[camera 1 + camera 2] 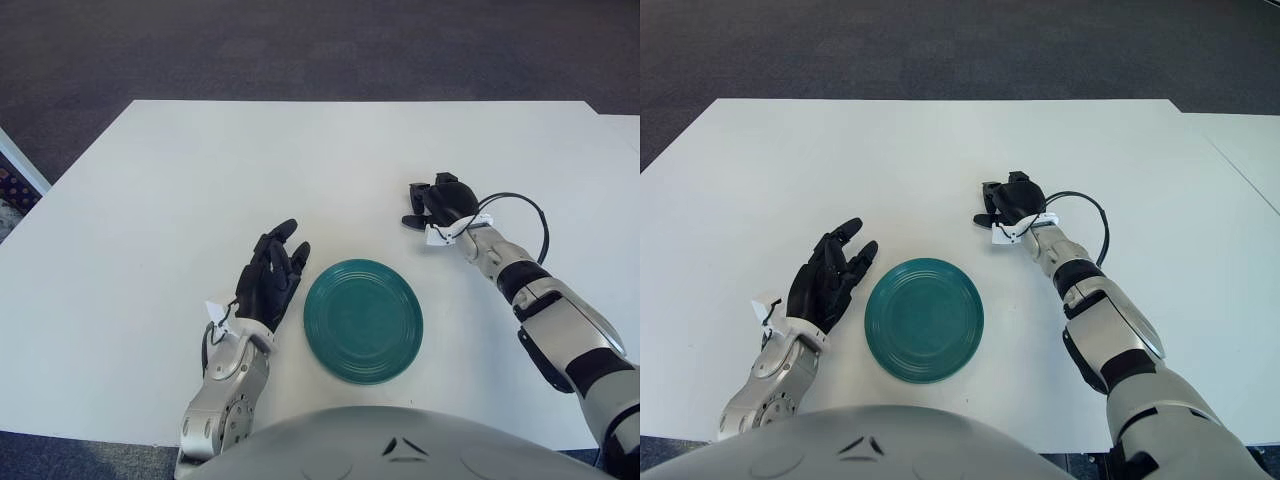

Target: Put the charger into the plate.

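Observation:
A teal round plate point(363, 320) lies on the white table point(200, 170) near its front edge, with nothing in it. My right hand point(418, 205) is beyond the plate's far right rim, low over the table, its black fingers curled around a small dark thing that I take for the charger. The charger is almost wholly hidden in that hand, and no charger shows elsewhere on the table. My left hand point(272, 272) shows just left of the plate, fingers spread and holding nothing.
A thin black cable loop point(538, 220) stands out from my right wrist. The table's edges run along the far side and the left, with dark carpet point(300, 50) beyond.

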